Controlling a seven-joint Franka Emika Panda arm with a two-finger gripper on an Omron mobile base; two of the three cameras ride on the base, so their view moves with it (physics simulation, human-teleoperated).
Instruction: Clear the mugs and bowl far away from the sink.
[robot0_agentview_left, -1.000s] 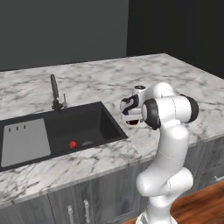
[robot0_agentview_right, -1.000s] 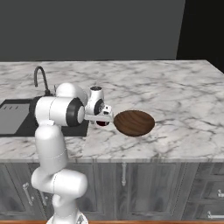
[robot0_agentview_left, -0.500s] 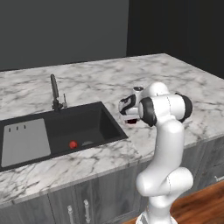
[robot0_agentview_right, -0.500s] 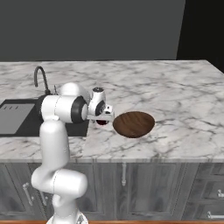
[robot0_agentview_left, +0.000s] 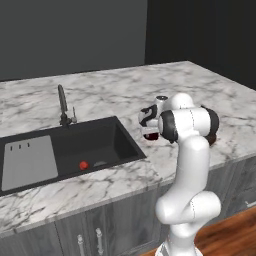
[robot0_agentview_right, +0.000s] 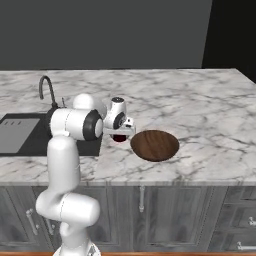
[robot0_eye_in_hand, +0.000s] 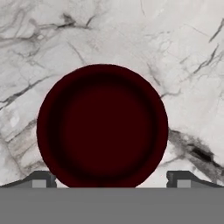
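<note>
Your pincer (robot0_eye_in_hand: 111, 177) gapes wide and holds nothing. The dark red mug (robot0_eye_in_hand: 102, 126) lies on the bench (robot0_eye_in_hand: 183, 52) right under it, between the fingertips (robot0_eye_in_hand: 43, 178).

counter (robot0_agentview_left: 110, 90): veined marble, smooth | sink (robot0_agentview_left: 95, 145): matt black | bowl (robot0_agentview_right: 155, 145): wood-look brown

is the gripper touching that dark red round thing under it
Cannot tell. In the hand view the gripper tips sit just outside the dark red round thing's edges, jaws open, but no plain gap or contact shows.

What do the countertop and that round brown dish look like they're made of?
Countertop: looks like polished marble or a stone imitation, white with grey veins. Round brown dish: probably wood, warm brown with faint grain streaks and a matte look, though glazed ceramic is possible.
</note>
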